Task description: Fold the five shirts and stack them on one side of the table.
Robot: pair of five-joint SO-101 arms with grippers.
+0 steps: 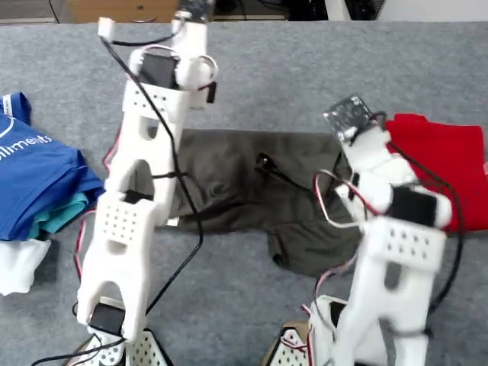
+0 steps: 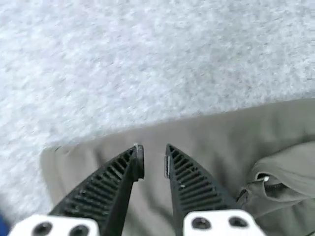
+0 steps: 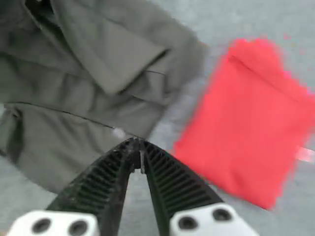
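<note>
**On the grey counter, an olive shirt lies between two arms**

Across the middle of the counter [image 1: 305, 69] the olive shirt [image 1: 252, 183] lies spread out and creased. One flap is folded over, and a lower part bulges toward the near edge. Much of it is covered in the high view by the left arm [image 1: 145, 152] and the right arm [image 1: 389, 229], and both shirt ends pass under them.

The left claw [image 2: 152, 160] hangs over the olive shirt [image 2: 221, 137] close to its far hem, with bare counter beyond. Its jaws stand a narrow gap apart and hold nothing.

The right claw [image 3: 140, 147] has its jaws closed to a thin slit. The tips sit at the edge of the olive shirt [image 3: 74, 88], and it is not clear whether any cloth is pinched between them.

Just beside that edge lies the folded red shirt [image 3: 251, 123], blurred and apart from the olive cloth. From above, the red shirt [image 1: 450, 160] is cut off at the frame's side.

At the opposite side a blue shirt [image 1: 38, 175] lies on a teal one [image 1: 61, 217], with a white one [image 1: 19, 263] below. All three are cropped by the frame.
</note>
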